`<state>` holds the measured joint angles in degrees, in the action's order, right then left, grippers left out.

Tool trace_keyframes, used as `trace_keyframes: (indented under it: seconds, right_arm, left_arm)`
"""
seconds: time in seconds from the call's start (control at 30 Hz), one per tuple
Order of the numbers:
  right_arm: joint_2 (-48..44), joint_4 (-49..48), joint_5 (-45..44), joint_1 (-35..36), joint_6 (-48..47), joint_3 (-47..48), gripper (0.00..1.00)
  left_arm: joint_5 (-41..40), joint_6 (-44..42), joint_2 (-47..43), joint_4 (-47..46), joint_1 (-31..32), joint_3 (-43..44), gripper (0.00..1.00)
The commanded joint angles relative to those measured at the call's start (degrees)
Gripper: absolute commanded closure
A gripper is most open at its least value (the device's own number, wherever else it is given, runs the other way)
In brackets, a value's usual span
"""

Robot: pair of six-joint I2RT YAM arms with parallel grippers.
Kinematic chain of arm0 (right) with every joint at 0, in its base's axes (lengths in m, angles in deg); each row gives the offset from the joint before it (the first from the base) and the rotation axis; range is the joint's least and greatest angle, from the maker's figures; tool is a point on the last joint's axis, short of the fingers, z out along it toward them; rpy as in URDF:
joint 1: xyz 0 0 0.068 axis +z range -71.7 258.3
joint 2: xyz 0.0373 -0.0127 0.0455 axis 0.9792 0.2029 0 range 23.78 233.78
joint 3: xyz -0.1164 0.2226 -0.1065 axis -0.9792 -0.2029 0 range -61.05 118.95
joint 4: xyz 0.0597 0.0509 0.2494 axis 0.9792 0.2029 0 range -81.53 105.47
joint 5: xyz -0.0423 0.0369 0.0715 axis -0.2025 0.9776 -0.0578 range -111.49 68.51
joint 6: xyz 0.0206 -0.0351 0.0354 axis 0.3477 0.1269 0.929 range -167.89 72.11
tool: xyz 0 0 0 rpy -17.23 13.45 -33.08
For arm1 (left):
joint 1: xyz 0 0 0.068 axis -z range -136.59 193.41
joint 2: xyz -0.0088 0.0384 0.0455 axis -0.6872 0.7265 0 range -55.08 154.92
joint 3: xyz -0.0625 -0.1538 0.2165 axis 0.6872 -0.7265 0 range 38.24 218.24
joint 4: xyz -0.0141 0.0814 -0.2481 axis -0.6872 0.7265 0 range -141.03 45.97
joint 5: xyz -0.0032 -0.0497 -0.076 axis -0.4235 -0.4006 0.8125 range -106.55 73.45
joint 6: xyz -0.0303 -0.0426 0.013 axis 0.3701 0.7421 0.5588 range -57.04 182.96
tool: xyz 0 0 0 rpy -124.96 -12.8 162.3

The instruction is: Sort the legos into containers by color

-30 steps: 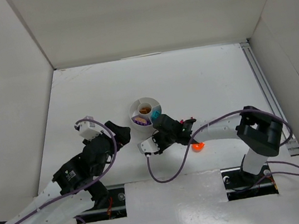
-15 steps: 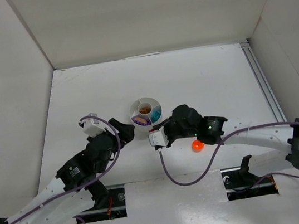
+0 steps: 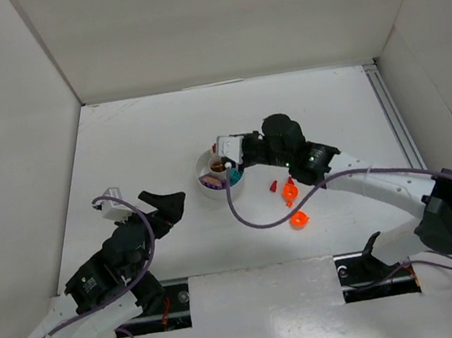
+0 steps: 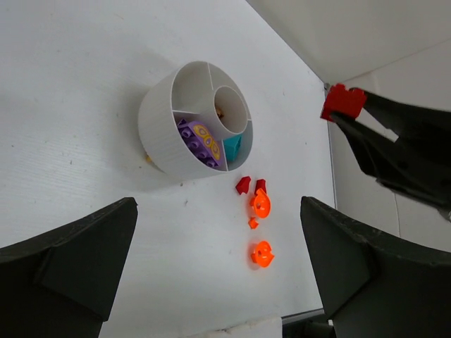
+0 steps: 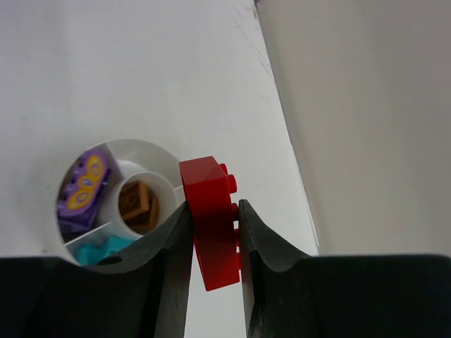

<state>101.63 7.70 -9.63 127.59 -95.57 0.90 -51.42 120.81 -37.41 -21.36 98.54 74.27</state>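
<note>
The white dish (image 3: pixel 208 161) has wedge containers round a centre cup. Purple legos (image 4: pixel 201 141) fill one wedge, a teal one (image 4: pixel 232 148) lies in the wedge beside it, and brown ones (image 5: pixel 137 203) sit in the cup. My right gripper (image 5: pixel 211 236) is shut on a red lego (image 5: pixel 210 211) and hangs just right of and above the dish rim (image 5: pixel 158 151); the left wrist view shows that red lego (image 4: pixel 343 102) in the air. Two orange rounded pieces (image 4: pixel 260 204) (image 4: pixel 261 253), an orange bit (image 4: pixel 252 222) and small red pieces (image 4: pixel 243 184) lie on the table. My left gripper (image 3: pixel 170 203) stands open, left of the dish.
White walls enclose the table on three sides, and a metal rail (image 3: pixel 400 134) runs along the right edge. The right arm's purple cable (image 3: pixel 251 220) loops over the table in front of the dish, near the loose pieces (image 3: pixel 289 189).
My right arm has swung from the table's front up to the dish rim, carrying the red lego. The left arm has barely moved, still open.
</note>
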Motion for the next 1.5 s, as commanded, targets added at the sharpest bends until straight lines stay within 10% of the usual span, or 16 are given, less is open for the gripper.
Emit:
trace_keyframes:
  seconds: [0.0, 1.07, 1.47]
  right_arm:
    - [4.76, -7.21, 5.63, -2.8, 5.57, 4.22, 0.99]
    - [18.13, -28.14, 5.54, -11.15, 27.46, -4.38, 0.89]
    - [15.85, -31.83, 7.57, -11.15, 29.75, -7.55, 0.53]
  left_arm:
    - [-3.27, 0.69, -2.11, 1.0, 0.15, -1.66, 0.0]
    - [-7.31, 4.47, -7.3, 3.11, 0.15, -3.86, 0.0]
    - [-6.79, 4.47, -5.72, 3.64, 0.15, -2.72, 0.0]
